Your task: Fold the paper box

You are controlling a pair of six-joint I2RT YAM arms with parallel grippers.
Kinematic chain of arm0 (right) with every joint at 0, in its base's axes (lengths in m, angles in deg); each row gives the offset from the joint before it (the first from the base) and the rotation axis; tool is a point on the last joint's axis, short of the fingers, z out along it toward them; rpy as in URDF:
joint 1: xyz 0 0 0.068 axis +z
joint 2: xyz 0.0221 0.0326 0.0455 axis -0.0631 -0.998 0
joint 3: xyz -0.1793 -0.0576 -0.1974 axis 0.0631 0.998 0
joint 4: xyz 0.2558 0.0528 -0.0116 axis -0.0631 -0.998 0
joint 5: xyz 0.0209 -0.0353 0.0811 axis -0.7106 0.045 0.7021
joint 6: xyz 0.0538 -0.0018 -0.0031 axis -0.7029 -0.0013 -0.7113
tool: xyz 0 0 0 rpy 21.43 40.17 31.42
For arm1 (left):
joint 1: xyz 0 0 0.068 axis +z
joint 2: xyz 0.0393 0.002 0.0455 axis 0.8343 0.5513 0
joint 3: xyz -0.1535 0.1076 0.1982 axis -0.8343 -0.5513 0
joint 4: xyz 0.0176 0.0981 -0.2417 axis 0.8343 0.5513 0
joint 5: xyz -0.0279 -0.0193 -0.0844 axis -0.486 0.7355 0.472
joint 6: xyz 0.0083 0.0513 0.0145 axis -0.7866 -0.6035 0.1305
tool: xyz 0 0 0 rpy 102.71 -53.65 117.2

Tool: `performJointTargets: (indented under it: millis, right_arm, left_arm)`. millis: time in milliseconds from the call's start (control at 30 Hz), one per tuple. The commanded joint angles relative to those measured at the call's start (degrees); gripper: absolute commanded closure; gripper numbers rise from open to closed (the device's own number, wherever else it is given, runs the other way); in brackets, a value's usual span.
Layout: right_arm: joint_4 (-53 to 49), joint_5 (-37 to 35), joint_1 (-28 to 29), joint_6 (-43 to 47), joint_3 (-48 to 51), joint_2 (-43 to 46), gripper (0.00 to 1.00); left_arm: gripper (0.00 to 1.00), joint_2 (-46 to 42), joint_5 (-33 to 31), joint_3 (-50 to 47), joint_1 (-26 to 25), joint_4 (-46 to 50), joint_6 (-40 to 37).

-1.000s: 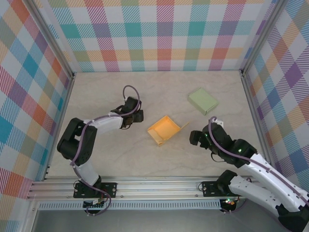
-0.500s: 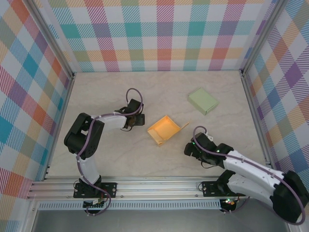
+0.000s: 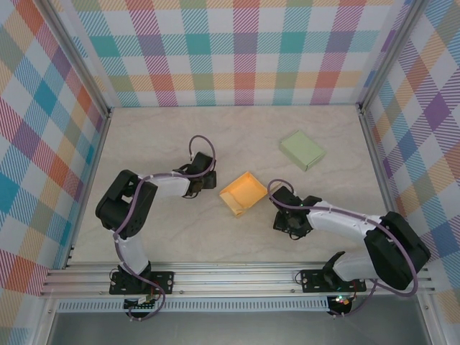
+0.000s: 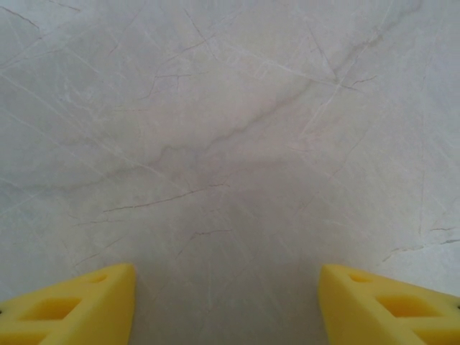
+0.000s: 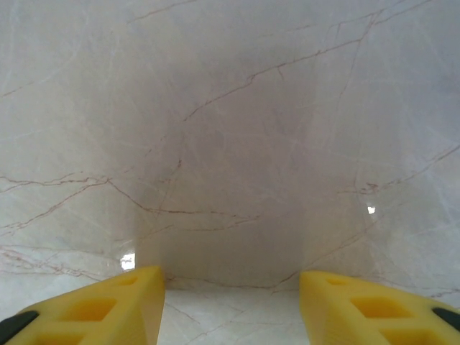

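looking down from the top camera, i see the orange paper box sitting open side up on the table, walls raised, turned at an angle. the left gripper is just beside the box on its left. the right gripper is just beside its near right corner, and that corner is partly behind the arm's cable, so i cannot tell how the flap there lies. a green box, already closed up, lies beyond the orange box to the right, well apart from it.

in the left wrist camera the left gripper has its yellow fingers spread wide over bare marble, with nothing between them. the right gripper in its own camera also stands apart, a little narrower, and also holds nothing.

i judge the box to be very light and thin, stiff along its creases but quick to buckle or skate over the smooth table if i push from one side. i would pinch a wall or flap near its top edge, close to a crease, with a gentle squeeze. i would brace the opposite wall with the other gripper, so the box does not slide or crush.
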Motion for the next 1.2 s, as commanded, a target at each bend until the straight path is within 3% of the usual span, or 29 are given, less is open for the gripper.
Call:
performJointTargets:
  millis: [0,200,633,867,1167]
  right_arm:
    - [26.9,7.9,-2.3,3.4,-1.1,-5.3,0.48]
    - [25.4,9.9,-4.2,7.1,-8.5,-10.8,0.55]
    - [18.8,7.6,-6.6,10.5,-13.0,-7.6,0.52]
    - [25.8,12.2,-11.9,13.5,-8.6,-7.8,0.52]
    - [27.7,20.8,-15.5,19.9,-16.5,-17.2,0.54]
  left_arm:
    - [0.34,0.7,12.2,-3.9,-3.6,-1.6,3.3]
    - [0.34,-5.5,12.6,-8.5,-6.8,-4.4,6.0]
    - [0.34,-11.2,13.1,-10.9,-10.1,-2.5,7.7]
    - [0.34,-15.5,9.1,-14.7,-14.6,-3.6,12.1]
    - [0.34,-15.8,4.5,-16.7,-22.5,-8.8,19.8]
